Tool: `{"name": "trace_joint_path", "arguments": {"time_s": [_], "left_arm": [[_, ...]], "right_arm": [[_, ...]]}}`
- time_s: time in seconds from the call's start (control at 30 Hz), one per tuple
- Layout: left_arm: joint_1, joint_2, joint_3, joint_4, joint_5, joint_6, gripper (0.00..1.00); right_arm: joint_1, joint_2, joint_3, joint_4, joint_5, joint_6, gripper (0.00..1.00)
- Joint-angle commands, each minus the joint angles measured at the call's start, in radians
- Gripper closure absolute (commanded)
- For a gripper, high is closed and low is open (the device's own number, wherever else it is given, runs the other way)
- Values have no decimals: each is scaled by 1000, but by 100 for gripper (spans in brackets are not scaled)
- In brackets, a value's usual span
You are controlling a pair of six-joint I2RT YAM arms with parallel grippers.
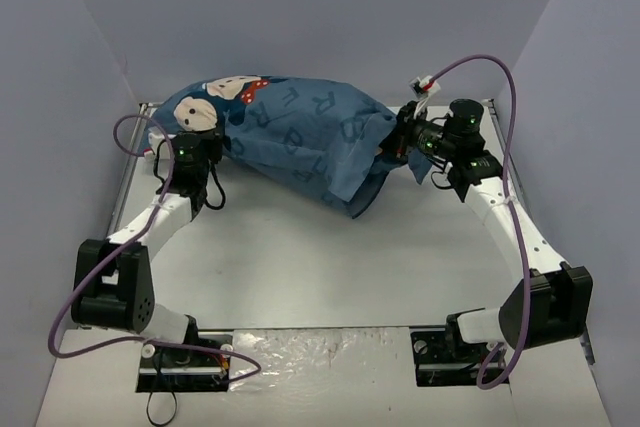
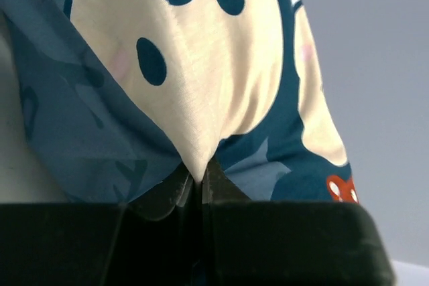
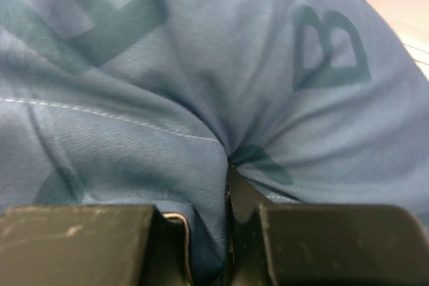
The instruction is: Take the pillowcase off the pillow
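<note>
The pillowcase (image 1: 300, 132), dark blue with darker letters and cream mouse faces, lies bulging across the back of the table. The pillow is hidden inside it. My left gripper (image 1: 200, 152) is at the cloth's left end, shut on a pinch of the pillowcase (image 2: 201, 132) at a cream face. My right gripper (image 1: 405, 137) is at the cloth's right end, shut on a fold of the pillowcase (image 3: 201, 165) beside a stitched hem. The case's open edge hangs down at the front right (image 1: 355, 197).
Grey walls enclose the white table (image 1: 320, 267) on three sides. Purple cables (image 1: 500, 77) loop from both arms. The arm bases (image 1: 180, 347) stand at the near edge.
</note>
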Motion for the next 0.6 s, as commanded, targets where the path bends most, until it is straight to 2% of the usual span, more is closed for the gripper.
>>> {"name": "trace_joint_path", "arguments": {"time_s": [0.0, 0.13, 0.2, 0.3, 0.4, 0.43, 0.5, 0.57], "left_arm": [[16, -186, 90, -6, 6, 166, 98], [15, -361, 200, -155, -10, 252, 98], [15, -430, 265, -254, -37, 303, 98], [15, -450, 385, -354, -76, 346, 98], [13, -393, 426, -423, -115, 337, 98], [15, -367, 420, -427, -122, 319, 98], [15, -281, 384, -392, -108, 262, 98], [15, -164, 386, -362, -61, 242, 98]], "right_arm": [[-15, -35, 62, 3, -120, -124, 100], [-13, -52, 85, -125, -244, -278, 100], [-4, -67, 89, -125, -324, -287, 100], [42, -81, 96, -125, -332, -246, 100], [99, -81, 65, -124, -174, -166, 100], [105, -78, 13, -113, -25, -137, 100], [82, -71, -67, -76, 74, -32, 100], [64, -74, -162, -65, 178, -16, 100]]}}
